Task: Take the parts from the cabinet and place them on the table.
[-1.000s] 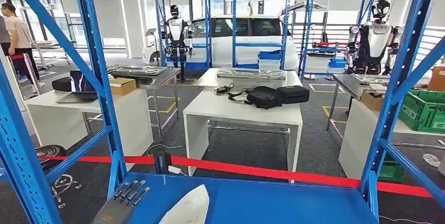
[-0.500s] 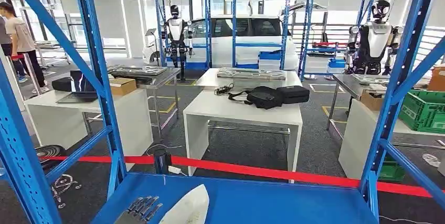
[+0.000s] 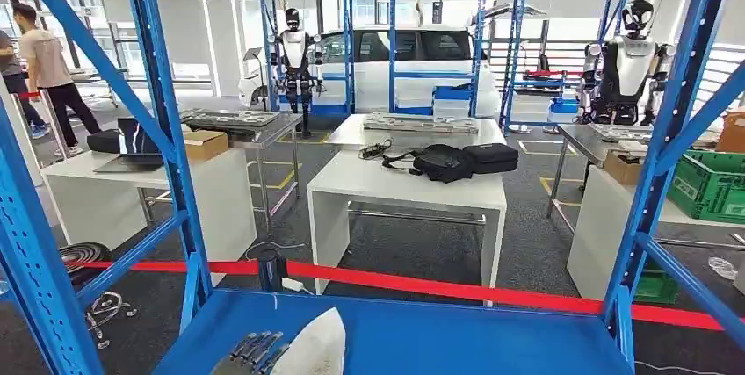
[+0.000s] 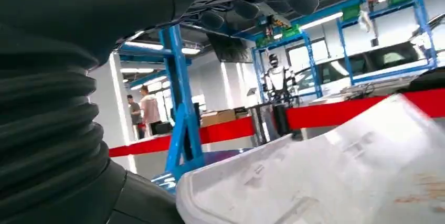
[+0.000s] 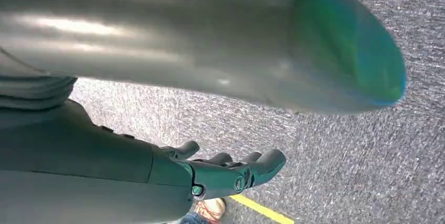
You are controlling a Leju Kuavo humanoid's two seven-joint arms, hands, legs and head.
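Left hand [image 3: 255, 353] low over the blue cabinet shelf [image 3: 439, 340], fingers spread, just beside the white moulded part [image 3: 318, 349] lying there, gripping nothing. Right hand [image 5: 231, 174] hanging above grey floor, fingers loosely curled, empty.

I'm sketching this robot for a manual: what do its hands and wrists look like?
The left hand has dark grey, segmented fingers. The right hand has smooth dark fingers with rounded tips and a small green dot at one knuckle. A dark ribbed cover wraps the left wrist.
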